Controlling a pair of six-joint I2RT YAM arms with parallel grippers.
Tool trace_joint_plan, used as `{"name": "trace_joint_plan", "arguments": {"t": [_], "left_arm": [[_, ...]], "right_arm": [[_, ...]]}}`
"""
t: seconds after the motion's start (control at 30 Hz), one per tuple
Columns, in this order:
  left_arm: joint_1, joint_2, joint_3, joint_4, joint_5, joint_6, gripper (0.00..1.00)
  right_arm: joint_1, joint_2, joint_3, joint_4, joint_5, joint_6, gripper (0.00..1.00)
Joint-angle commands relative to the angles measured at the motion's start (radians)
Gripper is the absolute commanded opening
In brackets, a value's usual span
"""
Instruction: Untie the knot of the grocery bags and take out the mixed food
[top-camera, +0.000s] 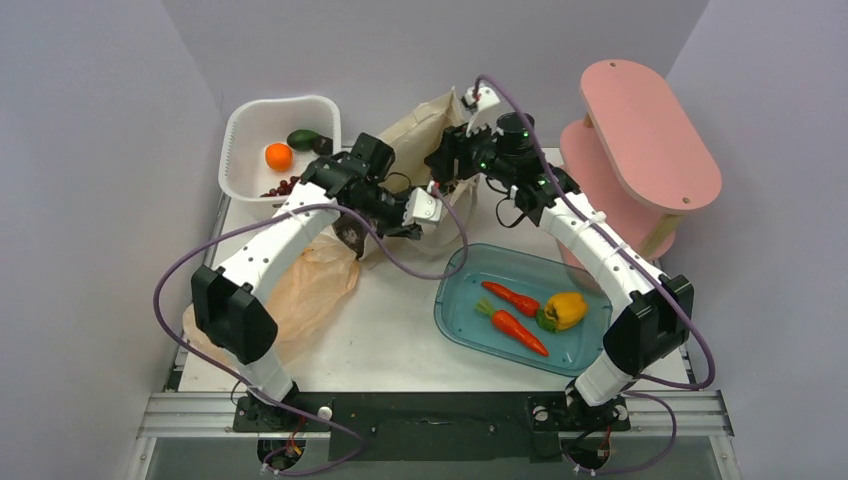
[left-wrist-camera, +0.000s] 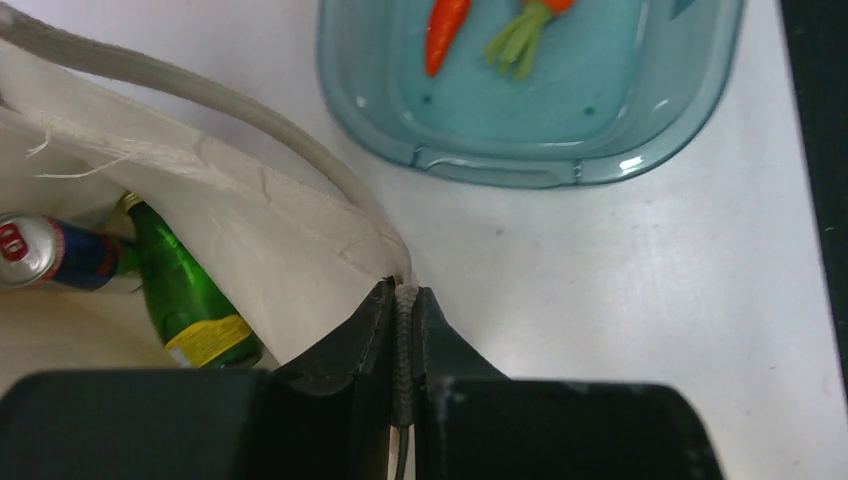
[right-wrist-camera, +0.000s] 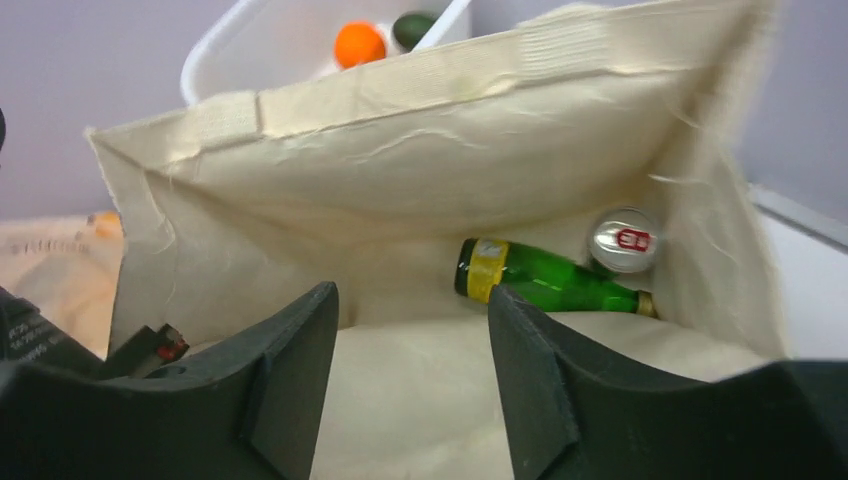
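- Two arms meet at the canvas tote (top-camera: 415, 125) in the overhead view. The left pincer (top-camera: 425, 210) is at its near rim and the right pincer (top-camera: 452, 165) is at the mouth, just beside it. The thin peach bag (top-camera: 310, 285) lies slack on the table (top-camera: 400, 340) under the left arm. Two carrots (top-camera: 515, 312) already lie in the teal tray (top-camera: 450, 310). What the tote holds is hidden from above.
- Left wrist view: the left pincer (left-wrist-camera: 405, 330) is pressed together on the tote's rim seam, and I judge this keeps the mouth open. Below that rim and to the left of the pinch lie the green bottle (left-wrist-camera: 185, 290) and the can (left-wrist-camera: 45, 250), just beside each other.
- Right wrist view: the right pincer (right-wrist-camera: 410, 370) is spread with nothing between its fingers, and it looks straight into the tote.
  - The bottle (right-wrist-camera: 545, 280) lies on its side ahead and to the right of the gap. Its long axis runs roughly left to right, with the neck toward the can (right-wrist-camera: 622, 240) in the far right corner.
  - The right arm is the nearer one. Its fingers close along the bottle's length, so I judge the wrist needs a turn before reaching in.
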Motion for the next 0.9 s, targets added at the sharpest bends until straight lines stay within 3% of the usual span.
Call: {"name": "trace_joint_plan", "arguments": {"t": [0.0,0.17,0.2,0.33,0.5,0.6,0.87], "left_arm": [[-0.076,-0.142,-0.159,0.023,0.110,-0.051,0.00],[-0.092,-0.279,-0.331,0.246,0.109,-0.188,0.00],[-0.092,-0.311,-0.343,0.306,0.107,-0.211,0.04],[-0.091,-0.378,-0.347,0.409,0.092,-0.352,0.39],[-0.076,-0.465,-0.278,0.556,0.036,-0.594,0.45],[-0.061,-0.498,-0.294,0.709,-0.185,-0.776,0.47],[-0.057,-0.420,-0.351,0.690,-0.592,-0.755,0.50]], "right_arm": [[0.050,-0.041,-0.032,-0.108,-0.027,-0.140,0.47],[0.014,-0.059,-0.185,-0.120,-0.006,-0.158,0.36],[0.007,-0.061,-0.218,-0.121,-0.002,-0.181,0.35],[0.007,-0.063,-0.263,-0.144,0.017,-0.257,0.39],[0.017,-0.068,-0.265,-0.147,0.024,-0.280,0.48],[0.021,-0.069,-0.268,-0.131,0.019,-0.272,0.56],[0.024,-0.044,-0.221,-0.103,0.026,-0.251,0.61]]}}
